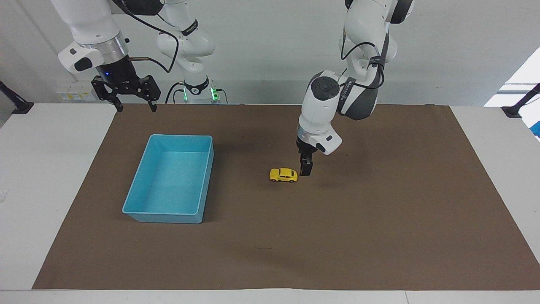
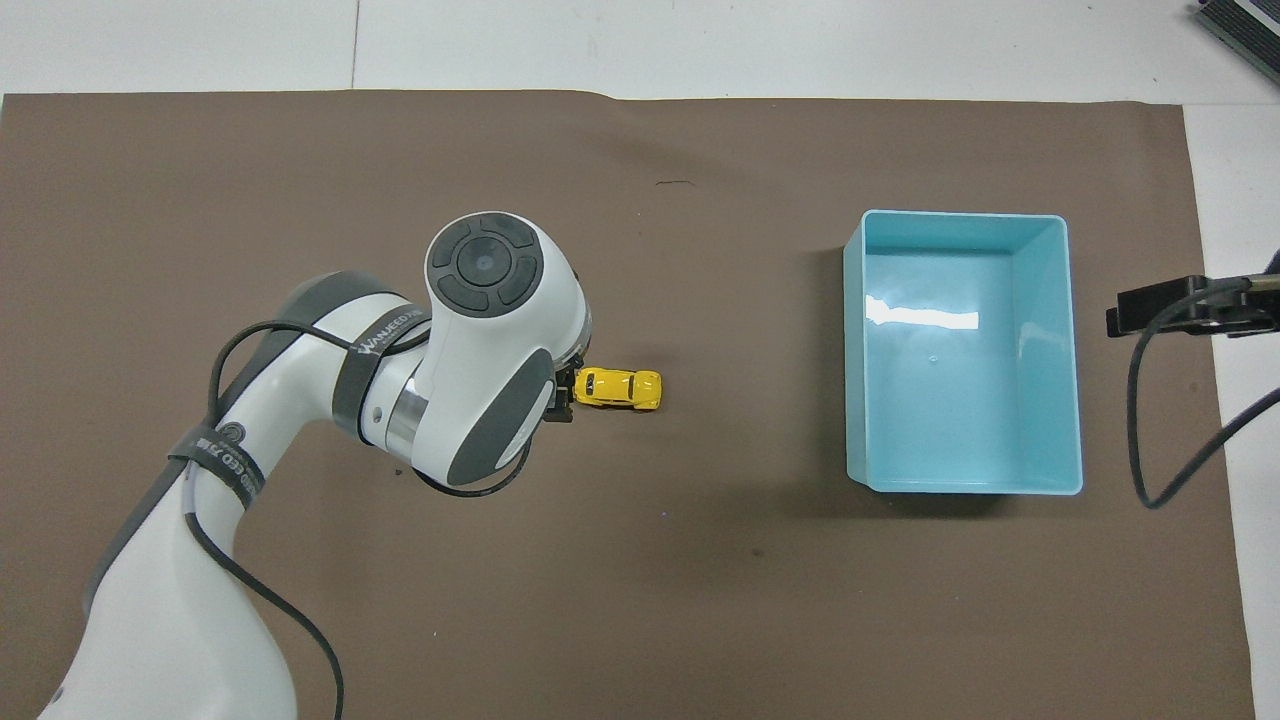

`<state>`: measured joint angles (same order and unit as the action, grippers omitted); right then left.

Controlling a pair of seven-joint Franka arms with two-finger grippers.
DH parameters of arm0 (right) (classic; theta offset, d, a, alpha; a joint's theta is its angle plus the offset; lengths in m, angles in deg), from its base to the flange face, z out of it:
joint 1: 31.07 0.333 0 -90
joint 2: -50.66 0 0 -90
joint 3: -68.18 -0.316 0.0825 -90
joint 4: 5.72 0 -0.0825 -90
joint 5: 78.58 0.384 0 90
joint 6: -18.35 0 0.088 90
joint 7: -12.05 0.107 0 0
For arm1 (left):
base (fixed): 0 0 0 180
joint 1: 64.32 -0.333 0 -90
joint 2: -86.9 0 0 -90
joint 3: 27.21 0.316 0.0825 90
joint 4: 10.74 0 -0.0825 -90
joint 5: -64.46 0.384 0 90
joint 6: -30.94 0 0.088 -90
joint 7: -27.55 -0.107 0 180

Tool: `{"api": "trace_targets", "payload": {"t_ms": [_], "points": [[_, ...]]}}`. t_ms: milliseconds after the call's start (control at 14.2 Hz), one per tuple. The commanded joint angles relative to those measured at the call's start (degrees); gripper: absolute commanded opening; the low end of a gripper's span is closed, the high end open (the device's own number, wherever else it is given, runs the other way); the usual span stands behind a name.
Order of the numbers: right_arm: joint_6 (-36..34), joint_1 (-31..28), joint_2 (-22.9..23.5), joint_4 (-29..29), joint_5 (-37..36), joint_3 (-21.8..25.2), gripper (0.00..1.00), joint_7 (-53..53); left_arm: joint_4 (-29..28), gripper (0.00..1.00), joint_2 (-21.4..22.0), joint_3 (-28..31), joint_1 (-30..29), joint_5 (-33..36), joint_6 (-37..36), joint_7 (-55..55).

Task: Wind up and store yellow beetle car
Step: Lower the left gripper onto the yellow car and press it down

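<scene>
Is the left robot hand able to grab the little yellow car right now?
Not yet. The left gripper is still too high, near the yellow beetle car, on the brown mat, with nothing between them. The blue bin stands apart, toward the right arm's end.

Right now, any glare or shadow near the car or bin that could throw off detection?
Overhead view: white glare streak on the blue bin floor; yellow beetle car evenly lit, part-covered by nothing. Facing view: soft shadow beside the left pincer, dark patch by the bin's wall.
</scene>
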<state>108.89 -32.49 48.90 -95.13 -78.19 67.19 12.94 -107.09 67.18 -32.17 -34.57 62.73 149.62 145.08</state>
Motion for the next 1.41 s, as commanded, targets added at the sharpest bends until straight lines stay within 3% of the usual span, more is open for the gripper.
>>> {"api": "trace_targets", "payload": {"t_ms": [0,211,704,1197,1338], "points": [[-0.5,-0.3,-0.4,0.0,-0.5,-0.1,1.0,0.7,-0.3,1.0,-1.8,0.8,2.8,1.1,1.6,1.7],[-0.5,-0.4,-0.4,0.0,-0.5,-0.1,1.0,0.7,-0.3,1.0,-5.8,0.9,5.1,1.3,5.2,3.1],[-0.4,-0.4,-0.4,0.0,-0.4,-0.1,1.0,0.7,-4.6,1.0,-6.0,0.9,5.8,1.3,9.0,5.0],[-0.4,-0.4,-0.4,0.0,-0.3,-0.1,1.0,0.7,-5.0,1.0,-6.1,1.0,5.8,1.3,10.7,6.2],[-0.4,-0.4,-0.4,0.0,-0.4,0.0,1.0,0.7,-5.1,0.83,-6.1,1.0,5.8,1.3,10.9,6.1]]}}
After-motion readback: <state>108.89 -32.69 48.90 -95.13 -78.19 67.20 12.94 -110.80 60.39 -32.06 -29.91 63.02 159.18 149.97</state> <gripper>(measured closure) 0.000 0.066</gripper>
